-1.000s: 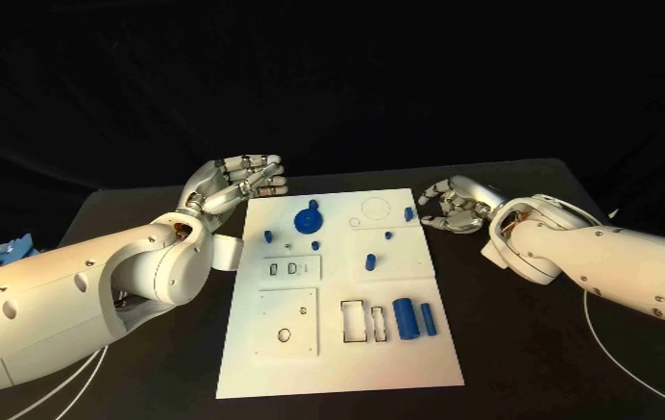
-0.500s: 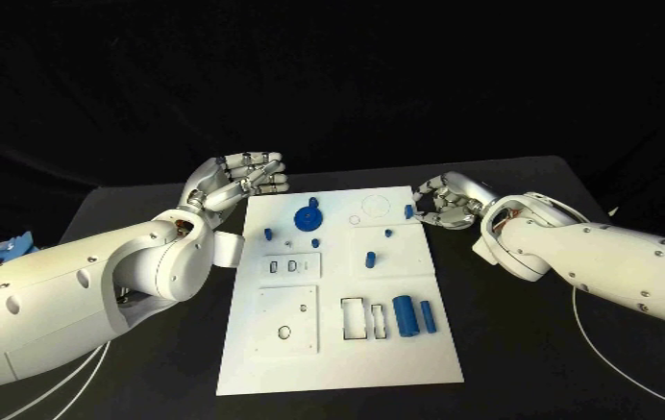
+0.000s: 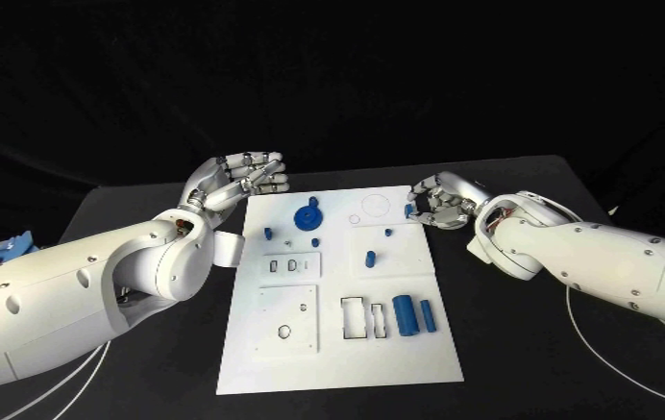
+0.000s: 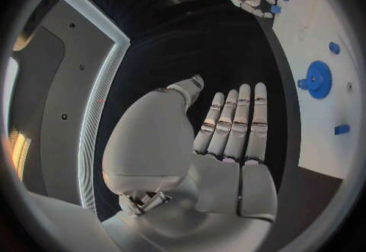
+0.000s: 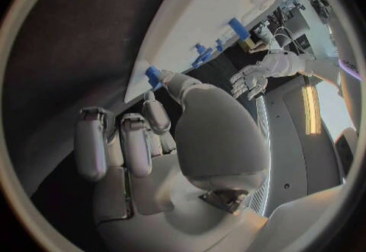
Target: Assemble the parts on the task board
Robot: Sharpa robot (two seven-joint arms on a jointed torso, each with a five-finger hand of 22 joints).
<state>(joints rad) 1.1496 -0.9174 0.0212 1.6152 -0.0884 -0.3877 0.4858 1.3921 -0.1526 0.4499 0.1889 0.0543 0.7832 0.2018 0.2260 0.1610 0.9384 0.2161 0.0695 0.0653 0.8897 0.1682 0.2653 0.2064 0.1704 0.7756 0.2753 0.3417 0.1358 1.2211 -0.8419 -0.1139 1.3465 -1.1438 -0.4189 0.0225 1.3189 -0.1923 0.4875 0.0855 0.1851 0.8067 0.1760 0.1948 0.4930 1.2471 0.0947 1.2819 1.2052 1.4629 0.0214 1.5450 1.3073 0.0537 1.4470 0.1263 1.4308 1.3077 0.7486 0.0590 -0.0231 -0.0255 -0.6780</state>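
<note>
Cylinders, two blue ones (image 3: 407,315), lie side by side on the near part of the task board (image 3: 339,362), which sits mid-bench (image 3: 527,343). Farther back stands a blue gear (image 3: 307,216). Right hand (image 3: 444,206) touches a small blue part (image 3: 410,211) at the board's far right edge; left hand (image 3: 238,179) hovers beside the far left corner, fingers apart, holding nothing

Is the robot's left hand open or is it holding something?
Open. The left hand holds nothing: its fingers stretch out straight, beside the task board.
</note>
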